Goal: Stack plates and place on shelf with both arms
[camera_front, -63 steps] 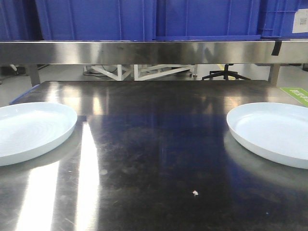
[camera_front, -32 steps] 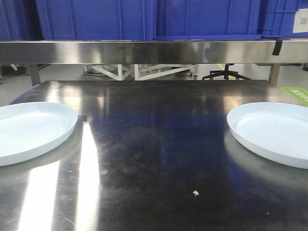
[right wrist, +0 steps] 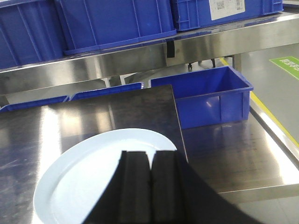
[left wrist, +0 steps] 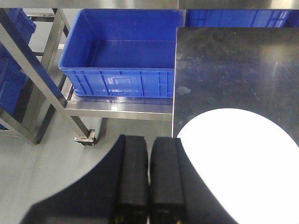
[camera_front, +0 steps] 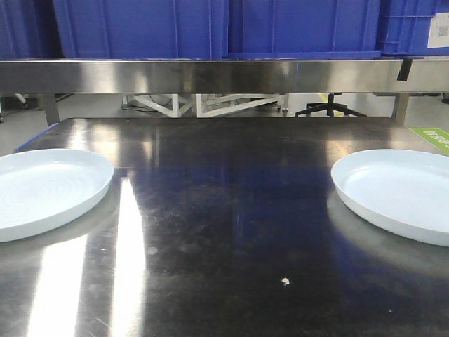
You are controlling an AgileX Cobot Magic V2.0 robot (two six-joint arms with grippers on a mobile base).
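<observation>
Two big, round, shiny, pale bluish-white plates lie flat on the dark shiny steel tabletop (camera_front: 224,232). The left plate (camera_front: 49,189) sits at the left side and the right plate (camera_front: 400,193) sits at the right side. They are well apart, with bare table between them. Neither plate is on top of the other, and neither is lifted.

Behind the table, higher up, runs the long brushed steel shelf (camera_front: 210,76). Big blue plastic crates (camera_front: 140,28) stand on it. No plate is up there.

The black left gripper (left wrist: 149,179) hangs just beside the near edge of the left plate, out past the table's corner. Its two fingers are pressed together and hold nothing. The black right gripper (right wrist: 150,186) hangs over the near part of the right plate. Its fingers are together too, and they hold nothing. Neither gripper touches its plate.

So the job looks like it has hardly begun. I think nearly all of it is left. The fingers must open, one plate must be picked up and laid on the other, and then both arms must carry the stack up to the shelf.
</observation>
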